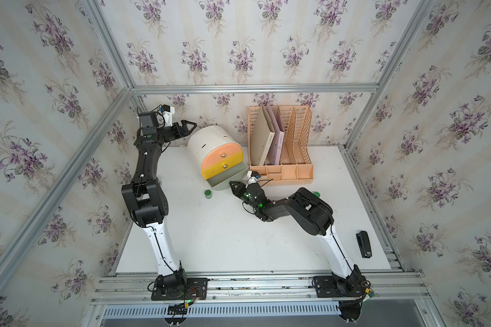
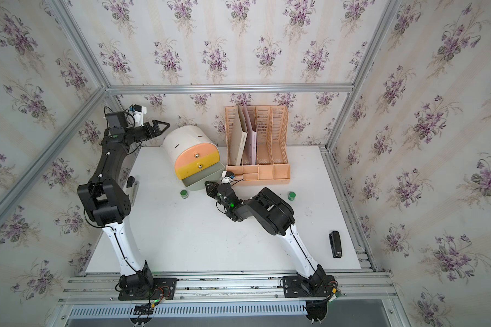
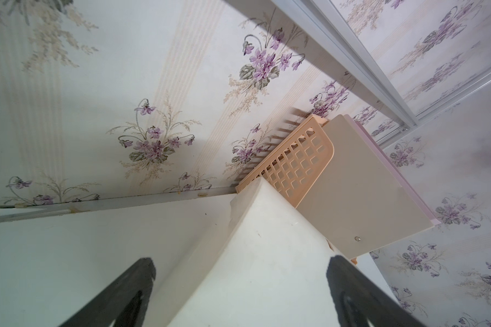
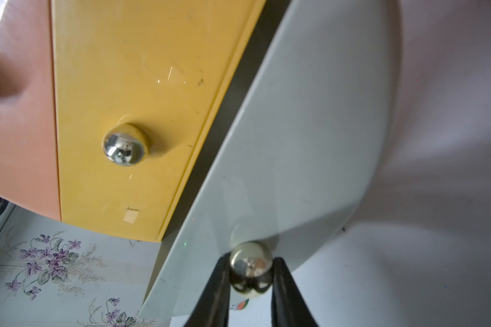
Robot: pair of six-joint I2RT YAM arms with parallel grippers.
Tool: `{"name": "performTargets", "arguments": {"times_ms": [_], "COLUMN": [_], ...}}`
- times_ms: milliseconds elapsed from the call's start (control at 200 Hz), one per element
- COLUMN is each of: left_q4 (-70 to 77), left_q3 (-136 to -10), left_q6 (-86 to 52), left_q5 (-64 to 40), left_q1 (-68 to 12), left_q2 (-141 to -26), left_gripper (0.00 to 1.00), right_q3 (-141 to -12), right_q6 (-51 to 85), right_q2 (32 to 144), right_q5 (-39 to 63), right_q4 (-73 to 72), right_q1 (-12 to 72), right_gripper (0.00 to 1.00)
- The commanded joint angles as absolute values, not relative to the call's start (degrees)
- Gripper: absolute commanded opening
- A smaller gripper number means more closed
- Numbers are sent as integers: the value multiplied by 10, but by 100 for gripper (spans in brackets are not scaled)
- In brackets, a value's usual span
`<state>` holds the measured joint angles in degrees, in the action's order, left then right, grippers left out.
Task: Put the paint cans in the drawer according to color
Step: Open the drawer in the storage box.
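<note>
Top views: drawer chest (image 1: pixel 207 144) sits far-centre on the worktop (image 1: pixel 238 240), with the file rack (image 1: pixel 281 141) just to its right. The bottom grey-green drawer (image 1: pixel 227 177) stands part-way out; the pink and yellow fronts are flush. Right gripper (image 1: pixel 234 186) is at that drawer's front. One green paint can (image 1: pixel 209 194) stands on the worktop just near-left of the open drawer. A second green paint can (image 2: pixel 292 196) stands further right, beyond the right arm. No orange or white cans visible. Left gripper (image 1: pixel 189 126) is up at the chest's far-left top. Stapler (image 1: pixel 363 244) is near-right, irrelevant.

Left wrist: left gripper (image 3: pixel 241 262) is spread wide and holds nothing. The drawer chest (image 3: pixel 267 226) sits between its fingers; contact unclear.

Right wrist: right gripper (image 4: pixel 251 273) is clamped on the grey-green drawer's knob (image 4: pixel 250 256). There's a dark gap between that drawer and the yellow front (image 4: pixel 139 99).

My read: the step is opening the green drawer, with the left arm probably placed to brace the chest. The opening looks narrow for a drop-in, so probably more pull first. Then release the knob, go to the nearer can, grasp it from above and drop it in. Watch for the chest sliding.
</note>
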<state>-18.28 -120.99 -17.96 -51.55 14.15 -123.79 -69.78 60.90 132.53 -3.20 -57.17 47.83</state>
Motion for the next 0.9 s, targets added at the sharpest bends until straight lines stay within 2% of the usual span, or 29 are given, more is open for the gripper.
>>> {"name": "performTargets", "arguments": {"times_ms": [0, 669, 764, 899], "left_q4": [-163, -149, -147, -145], "left_q3": [-1207, -1167, -1164, -1160], "left_q6": [-184, -188, -189, -191], "left_q5": [-521, -523, -523, -524], "left_q1": [141, 136, 135, 135], "left_q2": [-1228, -1192, -1190, -1188], "left_gripper": [99, 99, 99, 99], "right_q3": [-682, -550, -544, -543], "right_q6": [597, 584, 584, 581], "right_q2": [1311, 1254, 1253, 1251], "right_q5": [-36, -37, -36, -34], "right_q4": [-637, -686, -688, -688], "right_q1": [482, 496, 499, 502], "right_gripper": [6, 9, 12, 27]}}
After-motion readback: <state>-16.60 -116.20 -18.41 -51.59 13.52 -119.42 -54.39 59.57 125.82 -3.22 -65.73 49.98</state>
